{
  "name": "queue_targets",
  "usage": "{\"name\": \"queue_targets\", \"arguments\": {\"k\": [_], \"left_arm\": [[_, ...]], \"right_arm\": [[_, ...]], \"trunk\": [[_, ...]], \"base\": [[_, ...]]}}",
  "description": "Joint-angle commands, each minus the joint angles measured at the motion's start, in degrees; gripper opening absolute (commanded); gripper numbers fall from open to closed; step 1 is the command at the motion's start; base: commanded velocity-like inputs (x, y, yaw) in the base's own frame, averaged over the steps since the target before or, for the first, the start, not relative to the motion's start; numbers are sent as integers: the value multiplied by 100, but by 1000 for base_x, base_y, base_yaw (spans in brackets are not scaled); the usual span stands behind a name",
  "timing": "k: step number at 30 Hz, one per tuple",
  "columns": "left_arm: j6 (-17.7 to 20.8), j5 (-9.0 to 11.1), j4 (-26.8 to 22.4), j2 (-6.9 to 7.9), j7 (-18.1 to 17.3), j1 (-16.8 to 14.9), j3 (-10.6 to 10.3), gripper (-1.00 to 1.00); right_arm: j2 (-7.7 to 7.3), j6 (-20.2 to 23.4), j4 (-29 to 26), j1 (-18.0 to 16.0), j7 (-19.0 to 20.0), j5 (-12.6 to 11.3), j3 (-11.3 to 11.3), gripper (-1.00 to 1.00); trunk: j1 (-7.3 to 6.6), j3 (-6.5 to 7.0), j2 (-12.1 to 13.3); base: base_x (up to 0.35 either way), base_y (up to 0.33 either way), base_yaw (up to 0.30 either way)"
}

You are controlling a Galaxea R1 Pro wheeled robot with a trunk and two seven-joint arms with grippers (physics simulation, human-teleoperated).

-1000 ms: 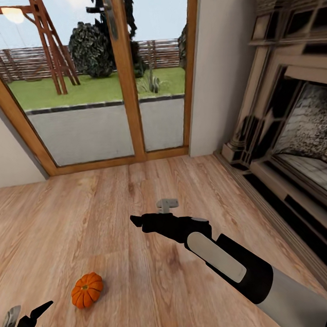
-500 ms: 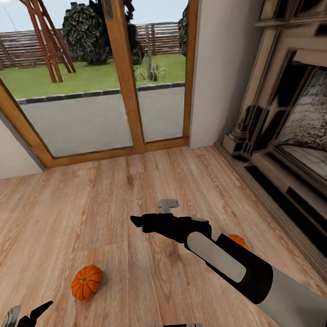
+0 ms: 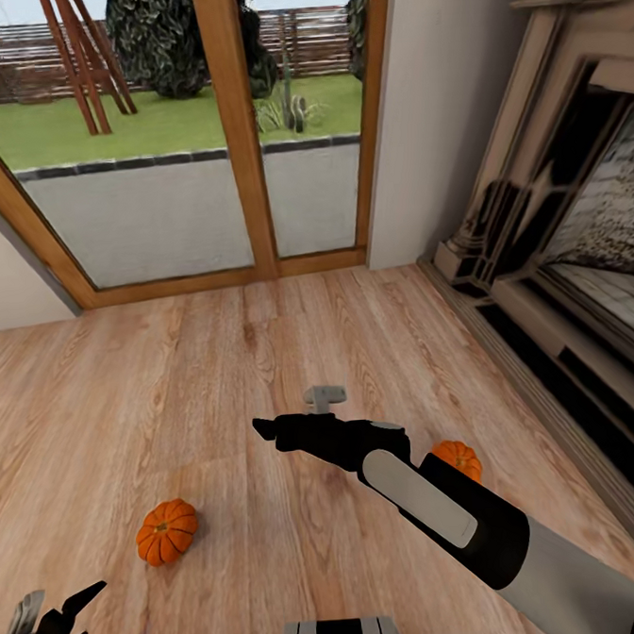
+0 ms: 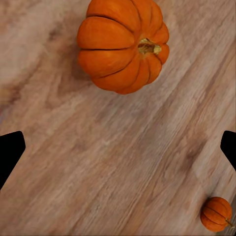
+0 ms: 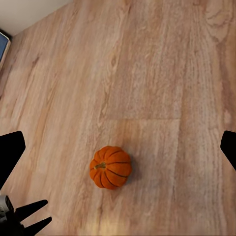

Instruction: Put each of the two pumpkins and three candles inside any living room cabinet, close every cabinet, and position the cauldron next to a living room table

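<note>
On the wooden floor (image 3: 217,381), everything placed from the glass door (image 3: 181,137): fireplace (image 3: 577,242) to its right along the side wall, higher in the head view than a second ago, as is the door — camera tilted down, nothing in the room moved. Right arm (image 3: 483,523) stretched over the boards toward the door, right gripper (image 3: 266,429) at the same spot as before, jaws spread wide, empty. Left gripper (image 3: 64,618) farthest from the door, at the view's lower left, fingers also apart, empty. Left pumpkin (image 3: 167,532) on the floor on the door's side of the left gripper, clear of both grippers, stem (image 4: 149,47) up. Right pumpkin (image 3: 457,458) half hidden behind the right arm, hidden a second ago, more exposed than half a second ago.
</note>
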Motion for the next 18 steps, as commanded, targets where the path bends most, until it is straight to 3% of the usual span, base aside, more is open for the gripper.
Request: {"name": "queue_targets", "arguments": {"k": [1, 8, 16, 18], "left_arm": [[45, 36, -39, -6, 8, -13, 2, 100], [55, 67, -296, -17, 72, -583, 26, 100], [2, 97, -243, -110, 281, -661, 30, 100], [-2, 98, -240, -126, 286, -663, 31, 100]], "right_arm": [[-3, -2, -10, -7, -46, -42, 8, 100], [-2, -15, 5, -6, -36, -42, -3, 100], [-3, -37, -30, -4, 17, -42, 7, 100], [-6, -35, -42, -3, 278, -42, 13, 100]], "trunk": [[1, -27, -3], [19, -182, -13], [40, -359, -23], [45, -404, -26]], "base": [[0, 0, 0], [0, 0, 0], [0, 0, 0], [0, 0, 0]]}}
